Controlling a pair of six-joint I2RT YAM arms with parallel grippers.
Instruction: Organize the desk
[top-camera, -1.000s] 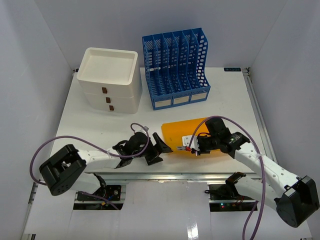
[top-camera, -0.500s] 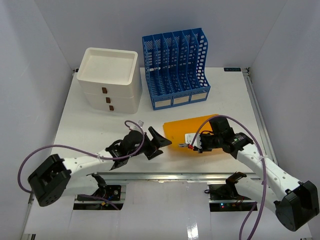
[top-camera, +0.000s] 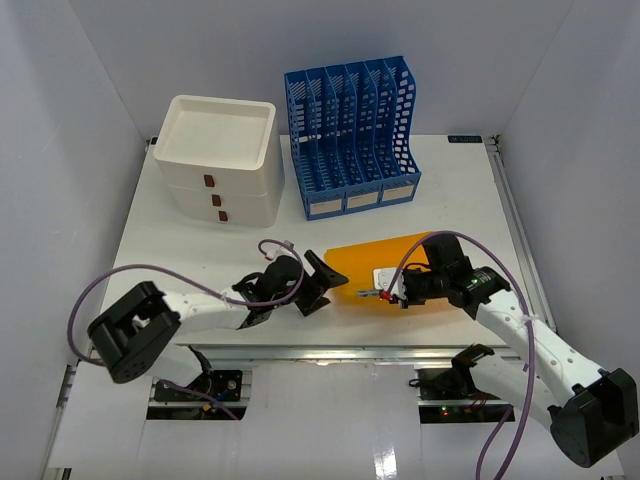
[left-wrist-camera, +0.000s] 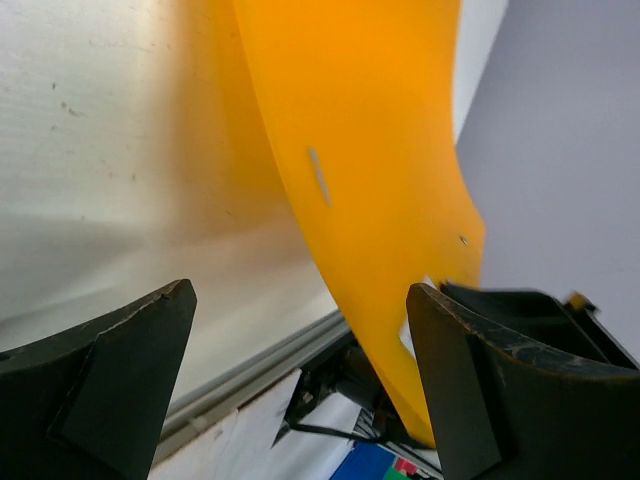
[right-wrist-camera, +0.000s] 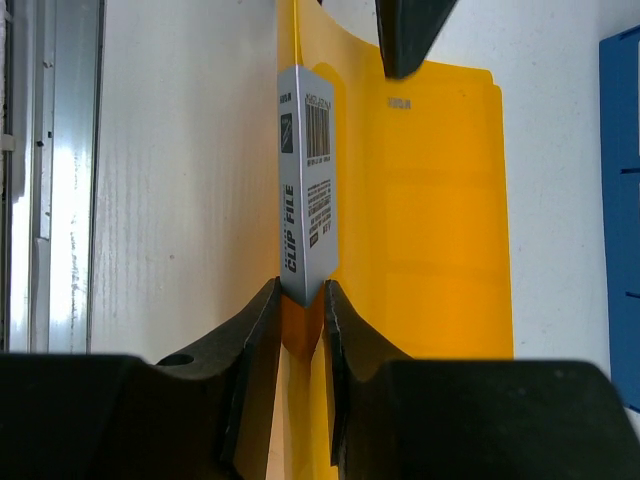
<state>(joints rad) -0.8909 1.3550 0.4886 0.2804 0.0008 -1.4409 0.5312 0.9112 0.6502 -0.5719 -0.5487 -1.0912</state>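
Pinching the orange clip file (top-camera: 385, 262) at its near edge with the right gripper (top-camera: 392, 293), fingers (right-wrist-camera: 255, 340) drawn narrow onto the plastic right at the white barcode label (right-wrist-camera: 307, 180). Showing that edge raised off the desk (top-camera: 190, 250), with the orange sheet curving upward in the left wrist view. Hovering just beside the file's left end with the left gripper (top-camera: 325, 284), black fingers (left-wrist-camera: 100, 390) spread wide and holding nothing, the file's corner ahead between them; touching it or not, cannot tell. Lying flat beneath the file and reaching well past it on every side: the white desk, with metal rails along its edges. Standing well behind the file, straight back from it: a blue file rack (top-camera: 350, 130), its slots upright. Sitting behind the file and off to its left, just beside the rack: a white drawer unit (top-camera: 220, 160) with three small brown pulls on its front.
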